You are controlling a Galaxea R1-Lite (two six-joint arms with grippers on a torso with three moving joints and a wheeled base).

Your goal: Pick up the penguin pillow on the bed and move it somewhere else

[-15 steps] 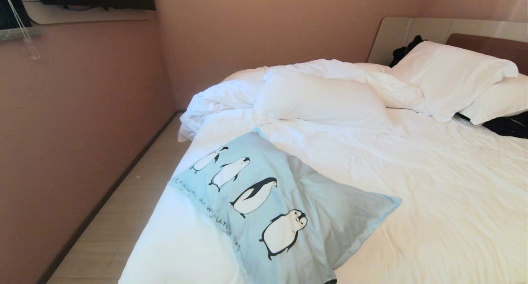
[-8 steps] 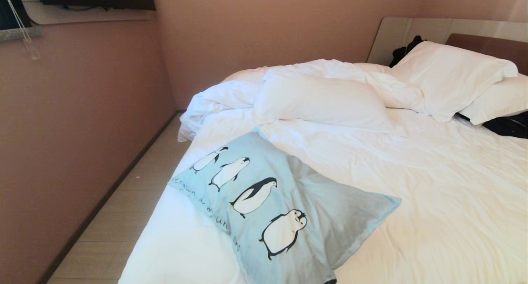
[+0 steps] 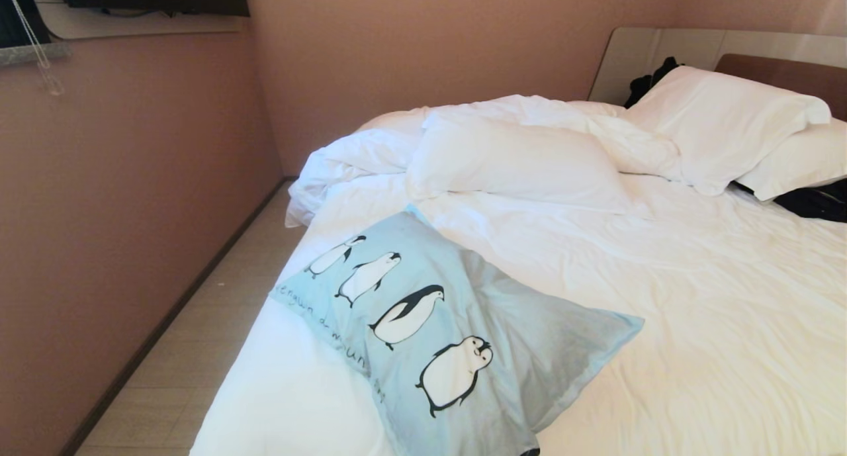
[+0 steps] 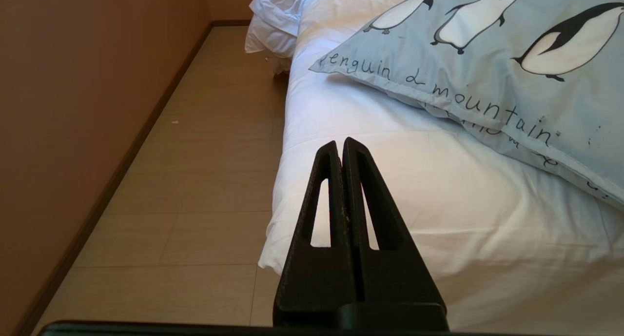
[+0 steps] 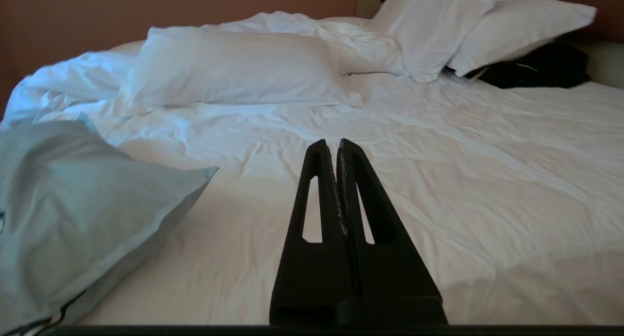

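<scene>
The penguin pillow (image 3: 456,330) is cut off at the head view's bottom edge; part of a dark garment (image 3: 817,201) is hidden behind white pillows (image 3: 724,122).

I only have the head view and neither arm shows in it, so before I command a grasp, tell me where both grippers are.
Observer: The left gripper is shut, held off the bed's near corner, above the floor's edge, empty.
Operator: Report the right one.
Observer: The right gripper is shut too, pointing across the white duvet, with the penguin pillow off to its side, untouched.
Operator: Read me the pillow's lettering.
Observer: The left wrist view shows it clearly: "penguin & mountain" along the pillow's edge.
</scene>
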